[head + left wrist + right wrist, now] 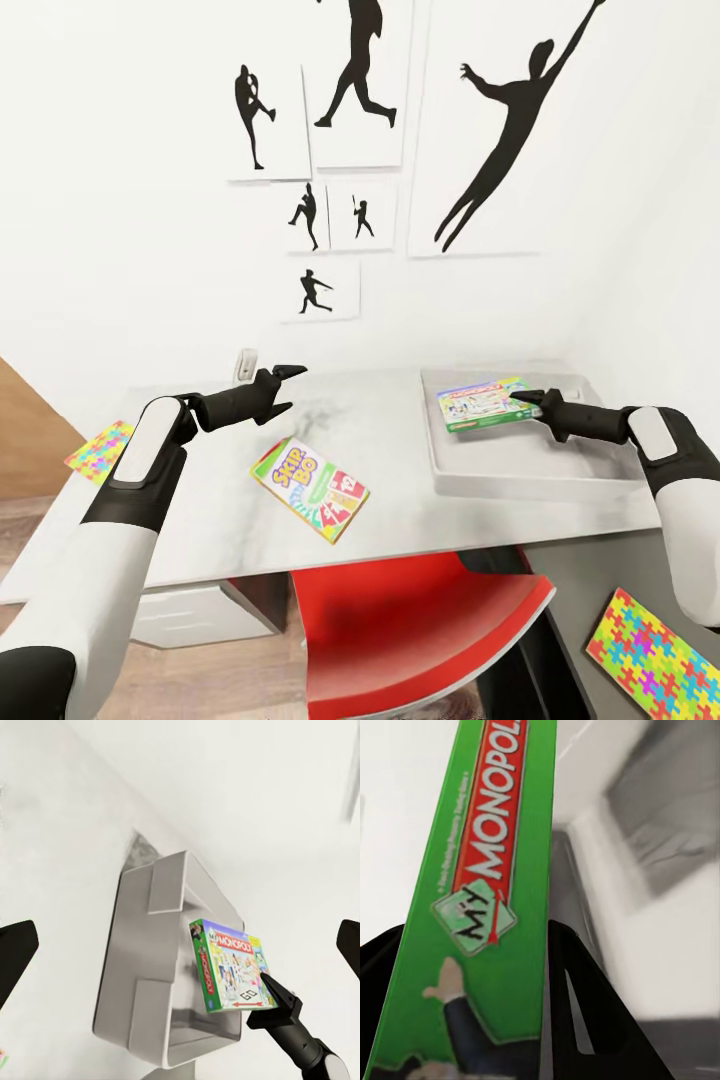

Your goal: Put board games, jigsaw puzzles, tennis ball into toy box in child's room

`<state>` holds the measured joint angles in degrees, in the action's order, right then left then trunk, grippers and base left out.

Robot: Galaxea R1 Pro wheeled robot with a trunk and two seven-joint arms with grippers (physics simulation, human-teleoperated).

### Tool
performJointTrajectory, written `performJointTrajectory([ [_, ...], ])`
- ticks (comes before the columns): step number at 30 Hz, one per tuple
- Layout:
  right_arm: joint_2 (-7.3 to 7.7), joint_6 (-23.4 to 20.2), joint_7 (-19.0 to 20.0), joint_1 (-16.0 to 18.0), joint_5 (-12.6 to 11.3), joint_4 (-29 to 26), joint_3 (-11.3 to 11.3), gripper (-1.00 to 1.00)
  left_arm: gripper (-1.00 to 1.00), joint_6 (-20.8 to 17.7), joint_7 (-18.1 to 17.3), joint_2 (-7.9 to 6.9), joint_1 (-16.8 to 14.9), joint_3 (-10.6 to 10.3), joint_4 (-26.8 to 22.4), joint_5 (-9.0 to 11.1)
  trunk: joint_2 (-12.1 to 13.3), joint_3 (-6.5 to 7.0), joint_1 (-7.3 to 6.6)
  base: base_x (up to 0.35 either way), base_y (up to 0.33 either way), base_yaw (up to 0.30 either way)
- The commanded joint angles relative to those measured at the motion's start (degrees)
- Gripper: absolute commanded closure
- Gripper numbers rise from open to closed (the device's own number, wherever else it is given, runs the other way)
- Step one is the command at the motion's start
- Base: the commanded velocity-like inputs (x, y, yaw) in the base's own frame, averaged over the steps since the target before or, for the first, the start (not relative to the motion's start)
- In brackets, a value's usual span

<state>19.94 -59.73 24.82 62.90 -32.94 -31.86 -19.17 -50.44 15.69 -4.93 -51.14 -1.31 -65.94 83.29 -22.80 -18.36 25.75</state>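
The right claw (522, 399) is clamped on the Monopoly box (482, 404), holding it over the open toy box (520, 470), a shallow grey tray-like bin at the right end of the pale surface (210, 510). The Monopoly box has a bright green edge with a red banner and white lettering, and a busy multicoloured face of cartoon figures; in the right wrist view the green edge (487, 892) runs between the two dark fingers (585, 1020), which press on it from either side. From the left wrist view the box (232, 967) appears tilted above the bin's interior, though whether its lower corner touches the bin floor is hard to judge.

The left claw (290, 388) hovers with its fingers apart above the middle of the surface, holding nothing. Just below it lies the Skip-Bo game (310, 489), flat, a green-bordered box with yellow, red and white panels, well apart from the toy box. One jigsaw puzzle (100, 450), a patchwork of bright interlocking colours, lies at the surface's far left edge. A second jigsaw puzzle (665, 655) lies on a darker ledge at lower right. A red chair (420, 630) is tucked under the surface's front edge.
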Motion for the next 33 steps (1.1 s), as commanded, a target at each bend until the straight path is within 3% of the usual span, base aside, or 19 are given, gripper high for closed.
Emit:
performJointTrajectory([
  [1,-0.02,-0.3,0.5,0.1,0.5,0.0,-0.3,1.0,-1.0,0.0,0.5,-0.03,-0.1,-0.1,0.0,0.6,-0.1,-0.2,0.03,0.0,0.0,0.0],
  [17,0.2,-0.3,0.2,0.3,0.5,0.0,-0.5,1.0,-1.0,0.0,0.5,0.06,0.0,-0.2,0.0,0.6,-0.1,-1.7,0.03,0.0,0.0,0.0],
  [26,1.18,-0.3,0.2,1.9,0.5,0.0,-0.6,1.0,-1.0,-0.1,0.6,0.36,-0.2,-0.3,0.0,0.5,-0.1,-2.54,0.03,0.0,0.0,0.0],
  [33,1.58,-0.3,0.2,2.3,0.4,0.0,-0.6,1.0,-1.0,-1.8,0.8,0.01,-1.0,-0.2,0.5,2.4,-0.1,-3.19,0.03,0.0,0.0,0.0],
])
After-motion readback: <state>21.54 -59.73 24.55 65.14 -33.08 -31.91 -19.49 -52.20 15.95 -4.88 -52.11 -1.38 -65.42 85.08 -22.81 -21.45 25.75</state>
